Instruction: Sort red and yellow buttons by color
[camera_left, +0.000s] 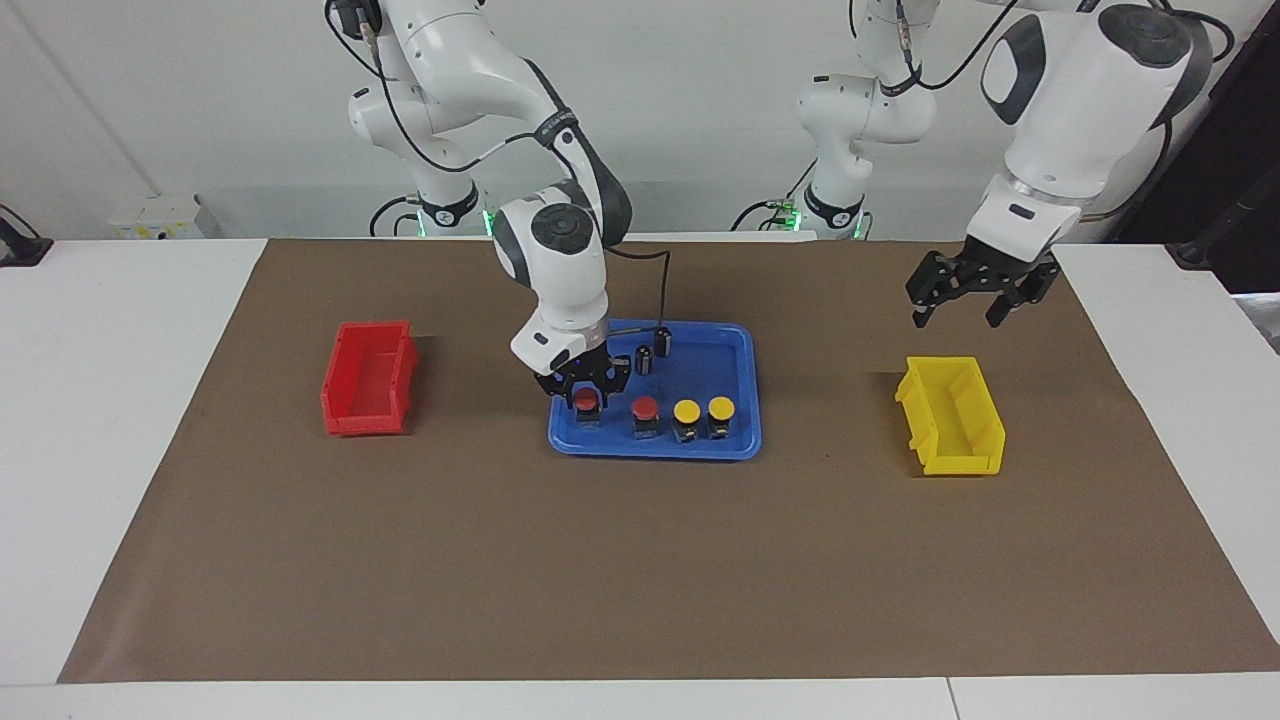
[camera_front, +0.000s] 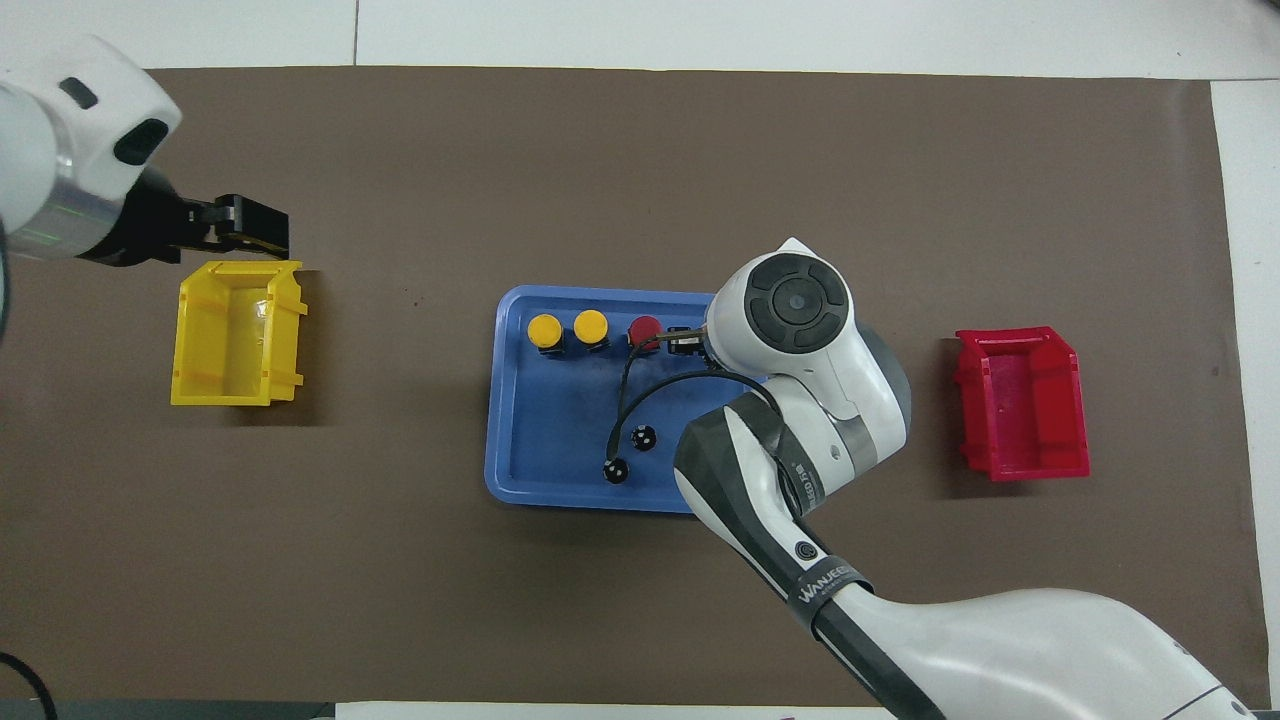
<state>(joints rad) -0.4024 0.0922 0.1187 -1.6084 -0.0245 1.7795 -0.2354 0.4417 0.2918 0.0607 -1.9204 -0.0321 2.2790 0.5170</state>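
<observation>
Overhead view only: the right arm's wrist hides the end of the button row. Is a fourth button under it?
Observer: Yes, a second red button stands there in the blue tray.
Operator: And the right gripper?
Observer: The right gripper is down at it, a finger each side of its cap; grip unclear.
Operator: Left gripper touching the yellow bin?
Observer: No, the left gripper hangs open in the air, clear of the yellow bin.

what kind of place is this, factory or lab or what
Most likely a robotics lab set up for a sorting exercise. Two white arms stand at a white table under a brown mat, and a blue tray of push-buttons sits between a red bin and a yellow bin.
</observation>
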